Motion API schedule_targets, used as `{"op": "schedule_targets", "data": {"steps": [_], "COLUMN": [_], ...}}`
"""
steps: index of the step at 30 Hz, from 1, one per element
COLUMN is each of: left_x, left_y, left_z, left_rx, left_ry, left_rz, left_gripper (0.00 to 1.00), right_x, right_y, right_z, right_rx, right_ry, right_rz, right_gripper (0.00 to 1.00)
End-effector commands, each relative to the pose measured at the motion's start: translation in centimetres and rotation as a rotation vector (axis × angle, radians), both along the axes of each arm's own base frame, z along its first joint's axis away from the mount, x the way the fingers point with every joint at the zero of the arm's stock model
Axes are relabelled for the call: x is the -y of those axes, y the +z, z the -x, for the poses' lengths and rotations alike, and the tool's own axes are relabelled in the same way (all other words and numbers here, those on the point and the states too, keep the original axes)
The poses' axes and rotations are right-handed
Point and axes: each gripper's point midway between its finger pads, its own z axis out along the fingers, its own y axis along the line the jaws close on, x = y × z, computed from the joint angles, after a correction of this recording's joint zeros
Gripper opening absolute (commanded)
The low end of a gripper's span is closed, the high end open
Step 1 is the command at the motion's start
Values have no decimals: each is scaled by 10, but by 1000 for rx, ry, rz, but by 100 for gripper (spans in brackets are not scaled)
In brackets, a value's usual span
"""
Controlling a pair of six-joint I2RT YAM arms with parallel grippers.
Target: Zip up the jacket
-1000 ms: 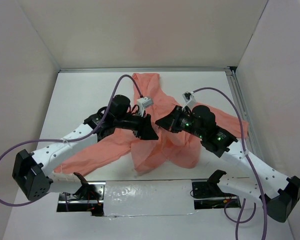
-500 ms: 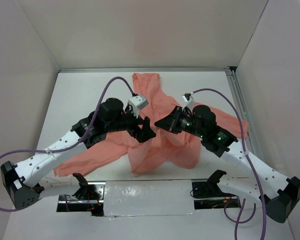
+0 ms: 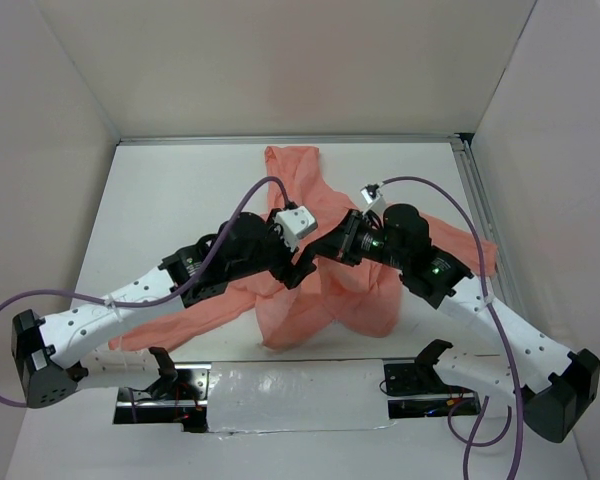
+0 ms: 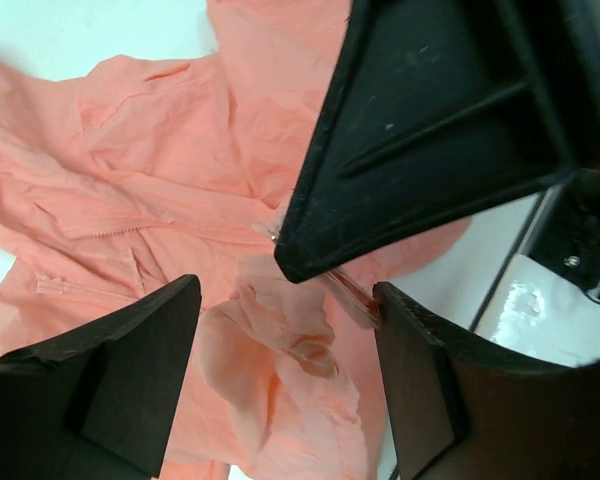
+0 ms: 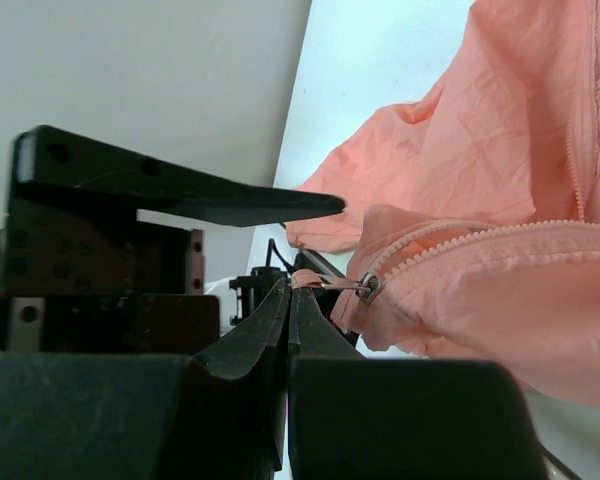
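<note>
Salmon-pink jacket (image 3: pixel 325 300) lies bunched beneath both claws. The right gripper (image 5: pixel 288 300) is pinched tight on the zipper pull (image 5: pixel 340 285), while the left gripper (image 4: pixel 283 310) gapes wide just beside it, holding nothing.

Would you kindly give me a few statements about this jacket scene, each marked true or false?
1. The right gripper is shut on the zipper pull. True.
2. The left gripper clamps a sleeve. False: it is open and holds nothing.
3. The jacket is dark blue. False: it is salmon-pink.
4. Both grippers are over the middle of the jacket. True.
</note>
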Motion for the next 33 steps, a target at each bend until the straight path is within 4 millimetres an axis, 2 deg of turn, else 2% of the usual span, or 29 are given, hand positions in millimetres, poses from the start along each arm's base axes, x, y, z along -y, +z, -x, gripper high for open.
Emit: {"op": "schedule_targets", "data": {"steps": [1, 6, 11, 15, 24, 26, 29, 30, 33], "left_x": [2, 2, 1, 2, 4, 4, 4, 5, 3], "left_y": [5, -6, 1, -7, -8, -11, -7, -6, 1], "left_z": [-13, -7, -10, -14, -16, -19, -18, -16, -14], "left_rx": [67, 55, 79, 82, 97, 97, 99, 100, 113], "left_ry": [39, 9, 19, 21, 20, 32, 27, 16, 17], "left_rz": [-10, -26, -18, -42, -49, -58, -50, -42, -22], "left_gripper": [80, 82, 65, 64, 58, 52, 35, 22, 5], "right_x": [-2, -2, -3, -4, -6, -7, -7, -6, -1], "right_y": [33, 33, 33, 36, 37, 37, 37, 36, 37], "right_z": [-1, -4, -5, -3, -2, -3, -3, -3, -7], "right_rx": [46, 32, 27, 29, 9, 2, 1, -4, 0], "right_ry": [13, 11, 21, 40, 73, 76, 81, 76, 52], "right_rz": [-65, -74, -75, -98, -126, -139, -139, -135, -136], "right_gripper": [0, 0, 0, 0, 0, 0, 0, 0, 0]}}
